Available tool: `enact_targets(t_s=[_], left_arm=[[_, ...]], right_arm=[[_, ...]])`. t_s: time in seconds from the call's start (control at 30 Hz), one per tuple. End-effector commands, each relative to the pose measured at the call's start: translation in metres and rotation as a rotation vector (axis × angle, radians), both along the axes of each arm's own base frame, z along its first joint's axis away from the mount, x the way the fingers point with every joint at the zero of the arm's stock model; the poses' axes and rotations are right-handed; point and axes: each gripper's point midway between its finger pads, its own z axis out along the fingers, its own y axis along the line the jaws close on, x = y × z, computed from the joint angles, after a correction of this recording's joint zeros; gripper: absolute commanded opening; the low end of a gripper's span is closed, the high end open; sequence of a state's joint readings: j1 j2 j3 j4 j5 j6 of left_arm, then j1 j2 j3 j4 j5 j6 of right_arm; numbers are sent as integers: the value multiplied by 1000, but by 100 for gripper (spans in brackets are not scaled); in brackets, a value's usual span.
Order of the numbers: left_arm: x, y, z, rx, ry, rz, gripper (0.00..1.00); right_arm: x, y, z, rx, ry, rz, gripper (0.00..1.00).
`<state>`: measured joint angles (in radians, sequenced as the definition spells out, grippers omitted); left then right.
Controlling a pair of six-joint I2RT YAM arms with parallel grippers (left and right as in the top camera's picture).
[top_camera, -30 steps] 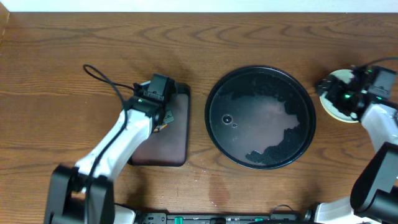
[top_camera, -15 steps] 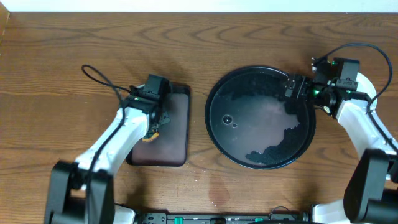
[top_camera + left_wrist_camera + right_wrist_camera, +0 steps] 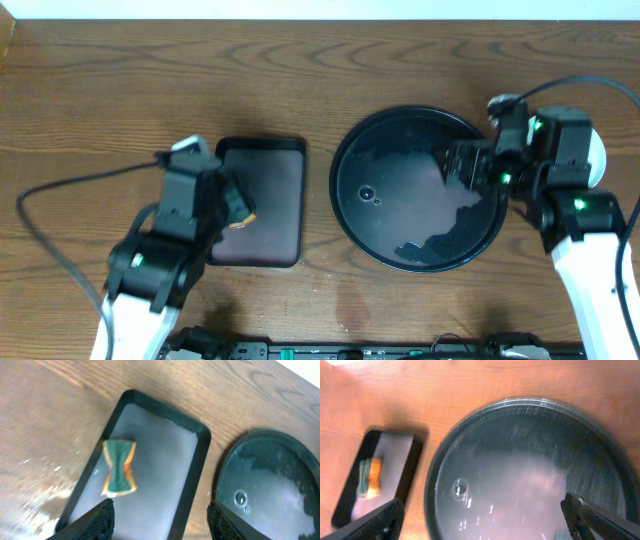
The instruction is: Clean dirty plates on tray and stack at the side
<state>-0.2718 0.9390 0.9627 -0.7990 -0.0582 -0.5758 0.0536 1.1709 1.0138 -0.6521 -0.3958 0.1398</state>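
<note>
Both claws stand released and empty. The right gripper (image 3: pixel 482 502) hangs over the round black tray (image 3: pixel 340 215), whose wet-looking floor spreads directly below and ahead of its wide jaws, bare of plates, though one shows partly behind the right arm in the overhead view. The left gripper (image 3: pixel 160 507), wrist tipped downward, hovers with the sponge (image 3: pixel 119 467) ahead and slightly left of it in the rectangular tray (image 3: pixel 197 455); the right arm is nearer the round one.

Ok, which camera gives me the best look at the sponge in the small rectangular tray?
The left wrist view: the sponge lies whole and sharp in the rectangular tray, green top, orange edges. The right wrist view shows it small and blurred. Overhead, the left arm hides nearly all of it; only an orange bit shows.
</note>
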Motion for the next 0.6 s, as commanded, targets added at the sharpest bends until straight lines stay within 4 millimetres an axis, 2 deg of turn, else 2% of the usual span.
enact_targets(t_s=[0.0, 0.03, 0.07, 0.1, 0.13, 0.3, 0.33, 0.43, 0.57], left_arm=[[-21, 5, 7, 0, 11, -6, 61], [-27, 6, 5, 4, 25, -6, 61], [-31, 8, 3, 8, 39, -6, 73], [-35, 9, 2, 12, 51, -6, 75], [-37, 9, 0, 15, 63, -6, 81], [-37, 9, -4, 21, 85, -6, 82], [-36, 9, -6, 23, 93, -6, 82], [-35, 9, -9, 26, 105, -6, 82], [-34, 9, -12, 30, 118, -6, 82]], right_arm=[[-28, 11, 3, -69, 8, 40, 99], [-37, 13, 2, -84, 11, 47, 99], [-42, 15, 2, -91, 6, 47, 99], [-48, 16, 2, -96, -5, 41, 99], [-53, 17, 3, -97, -24, 28, 99], [-69, 10, 24, -98, -162, -37, 99], [-76, 6, 37, -90, -224, -52, 99], [-88, 2, 58, -65, -317, -64, 99], [-98, -1, 71, -47, -372, -69, 99]])
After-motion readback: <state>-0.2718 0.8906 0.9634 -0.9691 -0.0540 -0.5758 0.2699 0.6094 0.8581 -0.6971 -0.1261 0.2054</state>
